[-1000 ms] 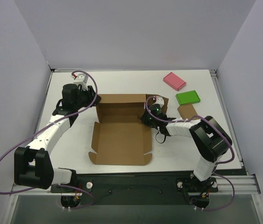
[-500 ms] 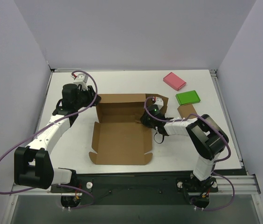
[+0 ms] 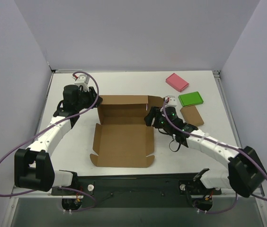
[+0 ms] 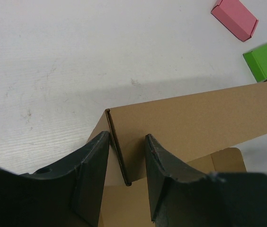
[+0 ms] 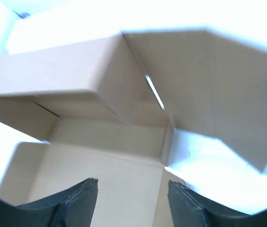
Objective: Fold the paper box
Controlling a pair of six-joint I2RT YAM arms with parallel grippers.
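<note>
Since a second ago, the right gripper (image 3: 148,117) has opened and released the paper box (image 3: 123,136), mid-worktop (image 3: 76,146), its back wall raised. At the box's far-left corner, the left gripper (image 4: 126,163) clamps that wall.

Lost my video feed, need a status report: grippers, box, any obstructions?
Left gripper pinching the paper box at its far-left corner wall. Right gripper open, empty, at box's right side. Nothing obstructing.
</note>
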